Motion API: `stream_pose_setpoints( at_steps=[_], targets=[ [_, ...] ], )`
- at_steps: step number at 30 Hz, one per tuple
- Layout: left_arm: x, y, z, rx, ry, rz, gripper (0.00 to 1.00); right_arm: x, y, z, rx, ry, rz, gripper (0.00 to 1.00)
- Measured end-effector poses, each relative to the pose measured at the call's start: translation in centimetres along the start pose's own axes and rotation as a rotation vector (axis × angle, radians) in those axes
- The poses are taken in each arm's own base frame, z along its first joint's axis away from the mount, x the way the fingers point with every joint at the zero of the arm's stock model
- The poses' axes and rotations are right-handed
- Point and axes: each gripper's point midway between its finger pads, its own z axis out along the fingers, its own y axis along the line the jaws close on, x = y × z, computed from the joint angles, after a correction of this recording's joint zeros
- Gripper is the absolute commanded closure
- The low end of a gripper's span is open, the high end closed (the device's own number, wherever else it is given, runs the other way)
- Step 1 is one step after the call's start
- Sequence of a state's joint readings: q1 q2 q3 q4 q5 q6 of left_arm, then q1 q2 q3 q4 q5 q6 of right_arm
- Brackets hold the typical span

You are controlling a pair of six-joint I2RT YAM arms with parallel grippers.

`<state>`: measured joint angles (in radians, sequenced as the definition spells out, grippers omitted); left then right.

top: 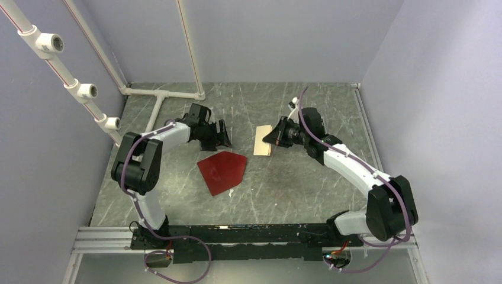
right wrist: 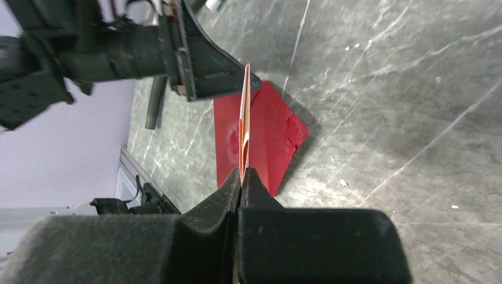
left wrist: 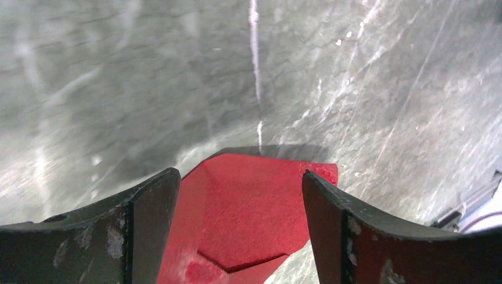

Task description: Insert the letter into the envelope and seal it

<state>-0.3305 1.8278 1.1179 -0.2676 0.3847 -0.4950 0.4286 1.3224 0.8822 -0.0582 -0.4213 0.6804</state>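
1. White pipe frame (top: 77, 89): slanting up the far left, carrying 3 open-ended fittings.
2. Left gripper (top: 222, 135) (left wrist: 240, 177) (right wrist: 201, 65): jaws spread wide, gripping nothing. Hanging over the grey marbled table (top: 296, 189), just behind the envelope's rear edge. Dark fingers (left wrist: 148, 219) scuffed pale on their inner faces.
3. Envelope (top: 222, 170) (left wrist: 254, 201) (right wrist: 272, 136): dark red, slightly glossy, 5-sided in outline. Lying flat on the table at centre, between the 2 arms. Crossed by fold creases in the left wrist view, with a paler rubbed patch near the close end.
4. Letter (top: 263, 141) (right wrist: 245, 118): plain pale tan-pink sheet, rectangular, looking smaller than the envelope. Hanging above the table, just right of and behind the envelope, apart from it, pinched at its right edge. Seen edge-on from the right wrist as a thin orange-tan line, with the red envelope lying beyond.
5. Right gripper (top: 273, 137) (right wrist: 241, 174): jaws clamped tight together on the letter's edge, no gap showing between them.
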Motion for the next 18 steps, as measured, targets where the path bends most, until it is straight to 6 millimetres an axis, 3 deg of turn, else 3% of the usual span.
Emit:
stream_pose_setpoints(
  at_steps=[4,9,13,18],
  targets=[
    [-1.3,0.6,-2.6,-0.093,-0.055,-0.026,0.18,2.0,-0.1,1.1,-0.012,0.074,0.007,1.0],
    [-2.8,-0.3,-7.8,-0.135,-0.193,-0.057,0.19,5.4,0.6,3.2,-0.051,0.193,0.006,1.0],
    [0.2,1.2,-9.6,-0.193,-0.196,-0.14,0.21,7.1,1.0,5.8,-0.069,0.286,0.01,1.0],
    [7.2,4.9,-8.4,-0.285,-0.062,-0.29,0.23,7.8,1.5,9.3,-0.088,0.351,-0.01,1.0]
  ],
)
